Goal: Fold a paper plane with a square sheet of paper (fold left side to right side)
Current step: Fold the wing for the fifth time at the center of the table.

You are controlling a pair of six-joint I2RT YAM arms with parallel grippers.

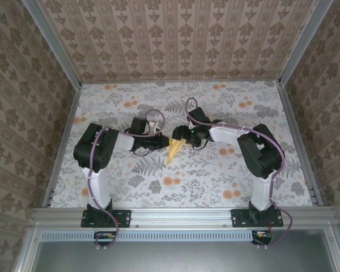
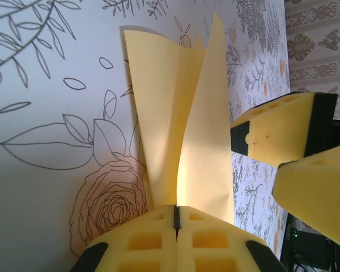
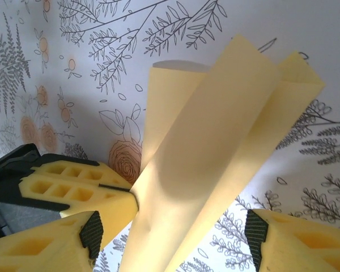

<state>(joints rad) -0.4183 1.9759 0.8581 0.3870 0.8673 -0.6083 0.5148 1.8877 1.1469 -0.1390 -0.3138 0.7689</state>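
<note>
Jaws of the left gripper [image 2: 176,218] are pressed closed on the plane [image 2: 181,130], whose flaps splay out ahead of them. The right gripper [image 2: 258,165] is just beside it.

Right wrist: the right gripper gapes wide, with the plane between and clear of both fingers [image 3: 294,243].

Top: the plane's tip points toward the bases, and the table [image 1: 243,102] spreads wide around both jaws.

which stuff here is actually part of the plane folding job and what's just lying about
Part of the job: paper plane, pinched in the shut left gripper; open right gripper straddling it.
Just there: floral table cover, patterned walls; the orange flowers are only print.
</note>
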